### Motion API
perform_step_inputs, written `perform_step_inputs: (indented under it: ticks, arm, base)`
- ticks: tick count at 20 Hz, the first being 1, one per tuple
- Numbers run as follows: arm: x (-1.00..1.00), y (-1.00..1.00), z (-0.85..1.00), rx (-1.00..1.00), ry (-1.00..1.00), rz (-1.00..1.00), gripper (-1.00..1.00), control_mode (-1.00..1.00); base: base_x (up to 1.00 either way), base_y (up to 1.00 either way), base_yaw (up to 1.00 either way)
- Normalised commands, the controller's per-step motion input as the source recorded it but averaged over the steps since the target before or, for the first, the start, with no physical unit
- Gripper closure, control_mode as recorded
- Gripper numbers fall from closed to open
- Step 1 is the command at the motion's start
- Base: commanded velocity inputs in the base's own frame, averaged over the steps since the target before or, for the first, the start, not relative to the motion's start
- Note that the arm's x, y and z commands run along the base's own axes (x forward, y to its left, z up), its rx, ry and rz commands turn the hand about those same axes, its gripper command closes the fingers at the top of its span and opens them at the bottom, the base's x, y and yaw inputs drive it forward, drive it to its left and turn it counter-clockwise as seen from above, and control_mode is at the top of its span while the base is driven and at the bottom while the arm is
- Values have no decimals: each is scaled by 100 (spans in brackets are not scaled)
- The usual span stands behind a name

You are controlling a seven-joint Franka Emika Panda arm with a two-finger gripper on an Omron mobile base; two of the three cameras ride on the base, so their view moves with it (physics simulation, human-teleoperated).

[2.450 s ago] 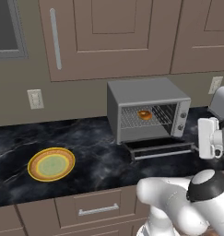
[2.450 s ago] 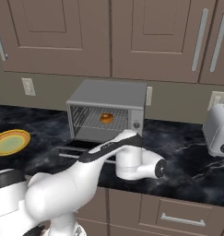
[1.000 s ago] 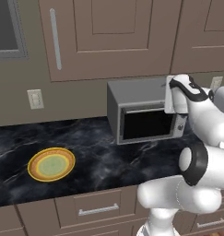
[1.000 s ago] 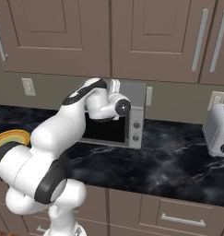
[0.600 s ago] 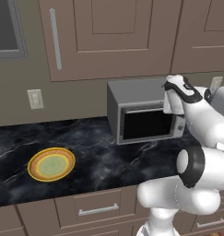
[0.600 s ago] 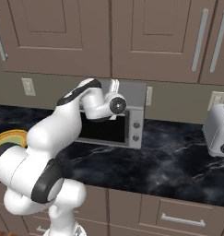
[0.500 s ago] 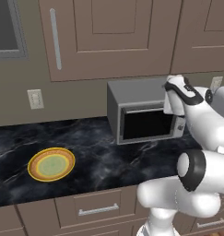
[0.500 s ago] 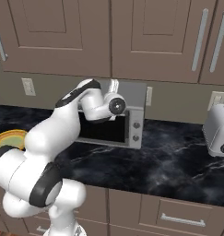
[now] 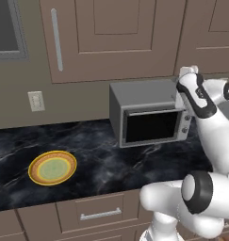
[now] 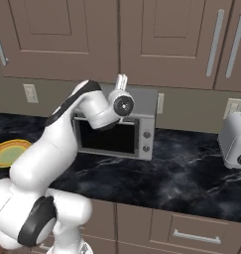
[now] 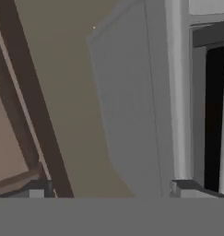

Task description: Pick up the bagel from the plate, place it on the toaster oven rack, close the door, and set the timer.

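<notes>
The door (image 9: 152,126) is shut on the toaster oven at the counter's back edge. The gripper (image 10: 121,79), fingers spread wide and seemingly empty, hovers above the oven's top right corner; the plate (image 9: 52,167) sits bare toward the counter's front left.

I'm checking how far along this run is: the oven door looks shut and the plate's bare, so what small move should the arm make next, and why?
Probably bring the open gripper down from above the toaster oven's top to the knobs on the right of its front and turn the timer. The door is shut and the plate holds no bagel, so setting the timer seems to be all that's left.
</notes>
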Motion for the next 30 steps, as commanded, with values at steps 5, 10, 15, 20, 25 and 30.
perform_step_inputs:
  ticks: [5, 10, 15, 20, 25, 30]
  arm:
    - [-61, -63, 56, -5, 13, 11, -100, -100]
    - [-44, -87, -9, -21, 26, 22, -100, -100]
    - [-16, -55, -78, -32, 34, 35, -100, -100]
    - [-21, -18, -90, -26, 11, 48, -100, -100]
    - [-33, -1, -63, -2, -13, 39, -100, -100]
    - [-8, 1, -39, 0, -35, 18, -100, -100]
  base:
    - [0, 0, 0]
    - [0, 0, 0]
    - [0, 0, 0]
    - [0, 0, 0]
    - [0, 0, 0]
    - [0, 0, 0]
